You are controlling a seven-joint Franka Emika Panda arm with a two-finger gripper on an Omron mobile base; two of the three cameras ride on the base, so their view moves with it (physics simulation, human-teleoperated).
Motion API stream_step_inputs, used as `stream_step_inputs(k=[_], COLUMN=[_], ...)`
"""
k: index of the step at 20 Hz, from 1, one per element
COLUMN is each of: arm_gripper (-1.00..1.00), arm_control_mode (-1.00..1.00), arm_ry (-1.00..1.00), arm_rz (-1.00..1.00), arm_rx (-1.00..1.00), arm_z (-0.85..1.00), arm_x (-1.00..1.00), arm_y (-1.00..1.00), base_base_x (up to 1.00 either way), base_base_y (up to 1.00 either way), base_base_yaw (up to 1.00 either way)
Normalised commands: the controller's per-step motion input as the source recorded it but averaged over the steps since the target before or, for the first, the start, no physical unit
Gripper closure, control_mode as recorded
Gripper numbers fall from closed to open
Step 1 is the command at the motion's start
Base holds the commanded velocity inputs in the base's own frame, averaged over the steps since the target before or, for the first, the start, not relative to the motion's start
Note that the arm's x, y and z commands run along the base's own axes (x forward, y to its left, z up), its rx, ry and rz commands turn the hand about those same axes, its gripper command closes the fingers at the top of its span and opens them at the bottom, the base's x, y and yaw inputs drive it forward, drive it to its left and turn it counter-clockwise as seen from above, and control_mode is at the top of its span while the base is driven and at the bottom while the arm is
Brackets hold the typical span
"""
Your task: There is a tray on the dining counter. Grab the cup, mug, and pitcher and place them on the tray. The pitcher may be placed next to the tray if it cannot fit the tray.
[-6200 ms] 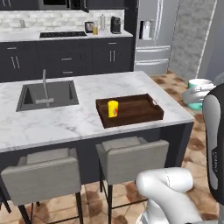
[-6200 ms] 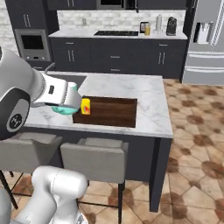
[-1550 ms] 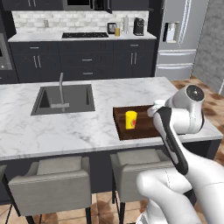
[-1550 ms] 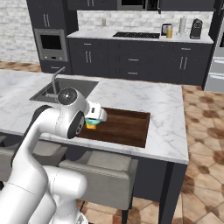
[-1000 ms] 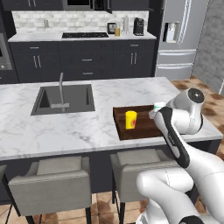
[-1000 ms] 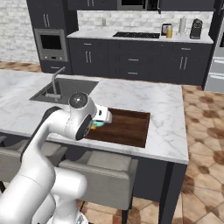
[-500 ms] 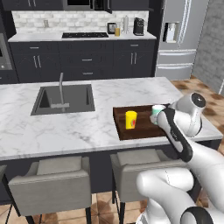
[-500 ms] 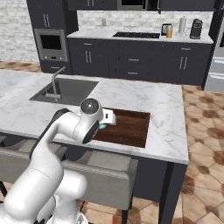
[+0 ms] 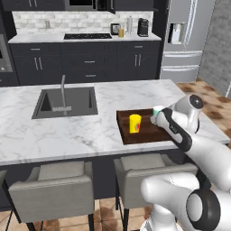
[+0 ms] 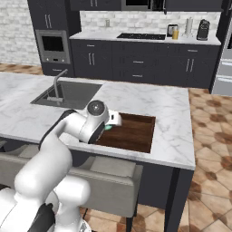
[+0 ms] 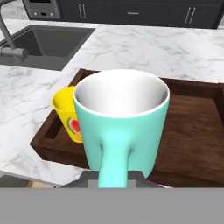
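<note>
Hand view: the gripper (image 11: 113, 175) is clamped on the mug's (image 11: 121, 124) handle above the tray (image 11: 192, 131); lowering carelessly could knock the cup (image 11: 68, 114) at its sink-side end.

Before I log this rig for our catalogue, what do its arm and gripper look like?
The arm is glossy white with rounded, bulbous links and dark grey joint rings. A dark strip runs along the forearm. The gripper sits in a boxy white hand. No cables are visible, but the strip bears small lettering.

Since the earliest pictures the base has driven along the worktop (image 9: 81, 135), and the pincer (image 11: 114, 175) has carried the mug (image 11: 121, 124) over the tray (image 11: 192, 127), beside the cup (image 11: 66, 114).
</note>
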Motion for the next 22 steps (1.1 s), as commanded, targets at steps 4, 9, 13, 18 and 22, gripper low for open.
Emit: stream_step_inputs(k=[4, 9, 13, 18, 22], arm_gripper=[1.00, 1.00, 1.00, 1.00, 1.00], arm_control_mode=[-1.00, -1.00, -1.00, -1.00, -1.00], arm_ry=[0.00, 0.00, 0.00, 0.00, 0.00], arm_rz=[0.00, 0.02, 0.02, 0.01, 0.01], arm_rx=[0.00, 0.00, 0.00, 0.00, 0.00], arm_z=[-0.17, -0.29, -0.32, -0.31, -0.29], arm_x=[0.33, 0.28, 0.24, 0.24, 0.26], arm_y=[0.00, 0.00, 0.00, 0.00, 0.00], base_base_x=[0.00, 0.00, 0.00, 0.00, 0.00], base_base_y=[0.00, 0.00, 0.00, 0.00, 0.00], base_base_yaw=[0.00, 0.00, 0.00, 0.00, 0.00])
